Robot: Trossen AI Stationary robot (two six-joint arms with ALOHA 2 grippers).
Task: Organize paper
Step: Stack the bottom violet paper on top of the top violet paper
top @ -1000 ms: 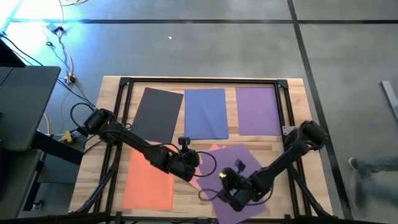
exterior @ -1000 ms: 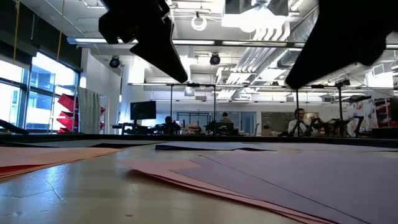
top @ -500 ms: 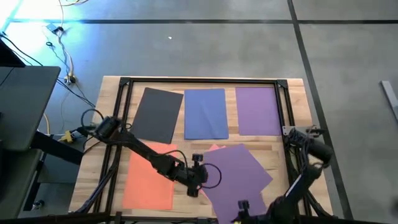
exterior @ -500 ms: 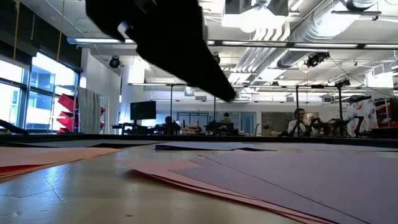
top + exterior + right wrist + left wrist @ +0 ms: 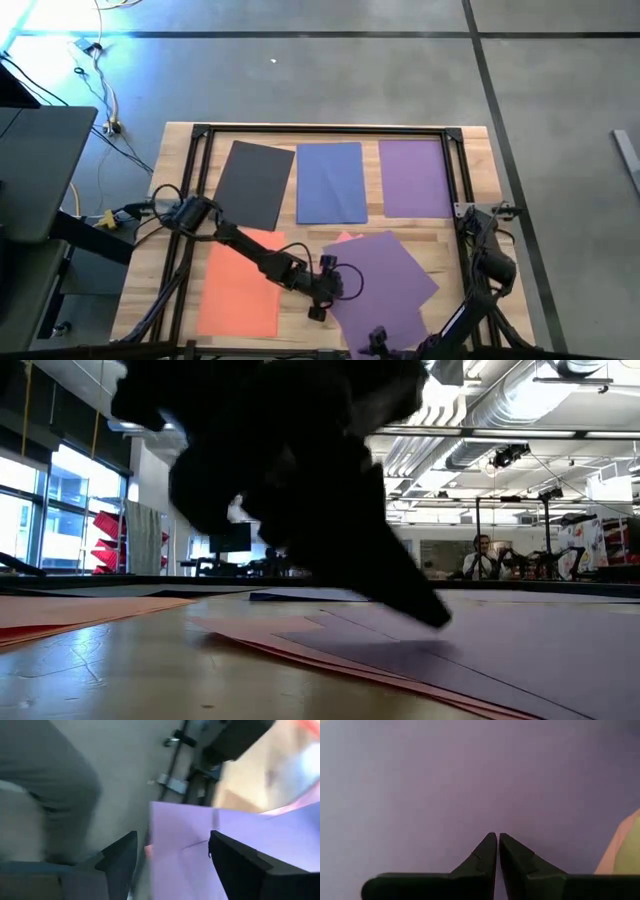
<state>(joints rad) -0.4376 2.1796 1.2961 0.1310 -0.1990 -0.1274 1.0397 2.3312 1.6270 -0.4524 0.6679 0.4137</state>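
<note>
Dark grey (image 5: 255, 185), blue (image 5: 331, 182) and purple (image 5: 415, 178) sheets of paper lie flat in a row at the far side. An orange sheet (image 5: 240, 290) lies near left. A second purple sheet (image 5: 385, 285) lies askew over a pink sheet (image 5: 345, 240). My left gripper (image 5: 319, 306) is shut, slanting down onto this purple sheet near its left edge. My right gripper (image 5: 375, 338) is open at the table's near edge. In the right wrist view its fingers stand on either side of the askew sheet's near corner (image 5: 200, 845). I cannot tell whether they touch it. My left gripper brings its shut fingertips (image 5: 432, 620) down on the askew purple sheet's top face (image 5: 495, 810), a little in from its left edge. The fingers slant down from the table's left. The sheet lies flat on the pink sheet and the table.
A black frame rail (image 5: 320, 130) runs round the tabletop, with posts at the sides. Bare wood shows between the far row and the near sheets. People sit at desks far behind the table (image 5: 482, 555).
My left gripper has gone down and toward the table's near right, from above the orange sheet's edge onto the askew purple sheet, tipping downward. My right gripper has left the purple sheet's top and gone to the near edge, lower down.
</note>
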